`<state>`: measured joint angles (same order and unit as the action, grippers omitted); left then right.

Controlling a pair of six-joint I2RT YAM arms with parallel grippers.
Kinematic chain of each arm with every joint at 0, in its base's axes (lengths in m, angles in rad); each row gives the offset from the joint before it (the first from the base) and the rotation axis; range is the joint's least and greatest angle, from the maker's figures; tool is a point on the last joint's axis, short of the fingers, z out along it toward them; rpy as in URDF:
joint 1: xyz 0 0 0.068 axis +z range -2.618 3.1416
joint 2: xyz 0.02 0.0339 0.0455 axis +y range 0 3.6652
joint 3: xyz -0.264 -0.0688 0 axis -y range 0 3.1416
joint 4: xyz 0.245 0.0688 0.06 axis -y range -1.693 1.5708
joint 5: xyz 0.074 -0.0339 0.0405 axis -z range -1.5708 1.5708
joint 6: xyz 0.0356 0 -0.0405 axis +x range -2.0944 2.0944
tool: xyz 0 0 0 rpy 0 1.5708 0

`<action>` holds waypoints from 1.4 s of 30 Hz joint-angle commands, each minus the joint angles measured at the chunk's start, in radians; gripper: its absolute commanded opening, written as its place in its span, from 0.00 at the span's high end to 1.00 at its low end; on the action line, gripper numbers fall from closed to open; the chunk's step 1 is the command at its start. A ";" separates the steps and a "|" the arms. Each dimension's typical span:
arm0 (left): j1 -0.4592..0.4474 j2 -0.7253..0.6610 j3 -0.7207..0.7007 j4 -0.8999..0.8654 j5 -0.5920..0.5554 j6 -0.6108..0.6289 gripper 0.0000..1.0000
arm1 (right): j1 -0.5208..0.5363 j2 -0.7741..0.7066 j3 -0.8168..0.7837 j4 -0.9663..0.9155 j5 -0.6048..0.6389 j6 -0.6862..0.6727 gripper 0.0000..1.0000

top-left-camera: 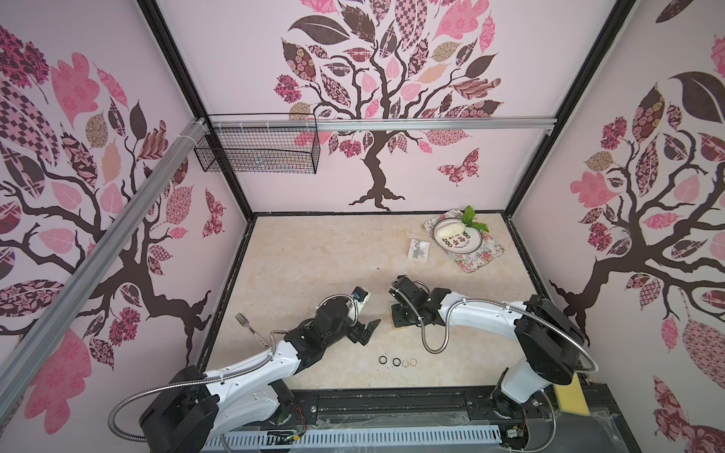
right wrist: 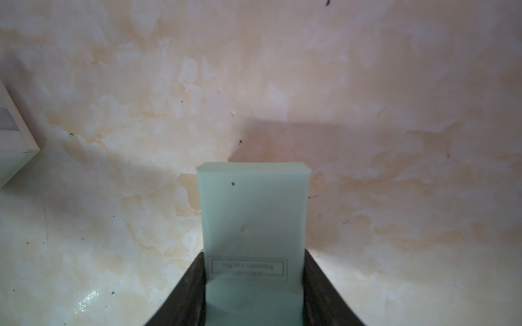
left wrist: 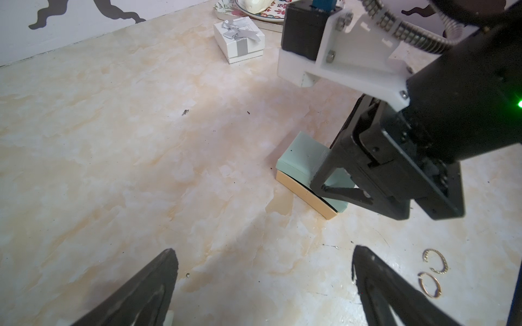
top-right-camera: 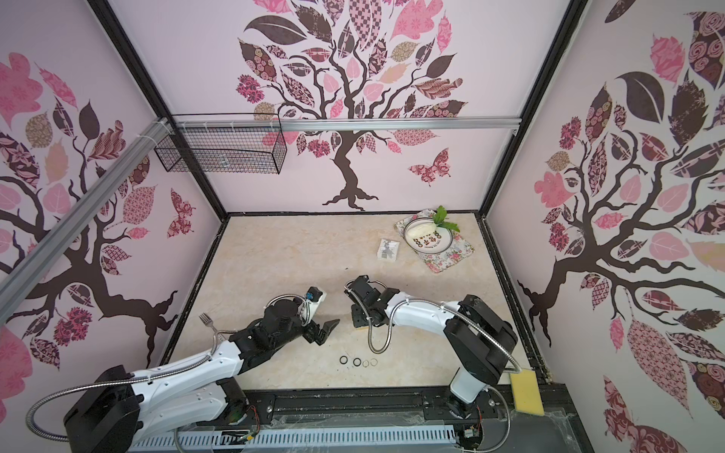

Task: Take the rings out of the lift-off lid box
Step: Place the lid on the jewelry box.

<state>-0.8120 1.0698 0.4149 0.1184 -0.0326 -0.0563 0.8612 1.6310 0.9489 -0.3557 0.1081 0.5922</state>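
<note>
Between my right jaws sat the lift-off lid box [left wrist: 303,172]: they were clamped on the two long sides of its mint-green lid [right wrist: 252,214], which lay slightly askew over the tan base [left wrist: 306,194], a dark line showing between the two. My left jaws hung just beside the right ones, spread wide apart, with only bare counter [top-left-camera: 314,266] between them.

Nearer my base than either pair of jaws, four rings [top-left-camera: 397,361] lay in a short row on the surface: two thicker black rings [top-right-camera: 343,360] at the end toward my left jaws, then two thin pale rings [left wrist: 430,285] close together. Whether more rings were inside the box I could not tell, since the lid covered it.

The counter was a glossy cream slab veined with tan and flecked with dark specks. Well beyond my right jaws stood a white gift box [top-left-camera: 419,249] tied with a silver ribbon, and just past it a floral tray [top-left-camera: 482,259] carried a round plate [top-left-camera: 472,241] with a pale lump and green leaves. Behind my left jaws, beside that arm, a fork [top-left-camera: 247,326] lay flat. Pale pink walls [top-left-camera: 294,192] closed three sides, bearing a tree decal [top-left-camera: 376,172] with dark branches and pink patterned leaves. A black wire basket [top-left-camera: 259,153] hung from an aluminium rail [top-left-camera: 431,123] on the far wall, and a yellow sponge [top-left-camera: 574,396] sat by my right arm's base.
</note>
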 commanded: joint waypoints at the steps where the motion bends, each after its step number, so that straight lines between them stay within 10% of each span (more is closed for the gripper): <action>1: 0.004 0.003 -0.020 0.021 0.006 -0.001 0.02 | 0.009 -0.026 0.014 -0.027 0.009 0.056 0.50; 42: 0.004 -0.005 -0.031 0.028 0.012 -0.007 0.02 | 0.036 -0.063 -0.040 0.010 0.035 0.139 0.50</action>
<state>-0.8120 1.0714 0.4107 0.1265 -0.0315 -0.0574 0.8898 1.5681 0.8928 -0.3511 0.1345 0.6529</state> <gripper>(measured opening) 0.982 0.498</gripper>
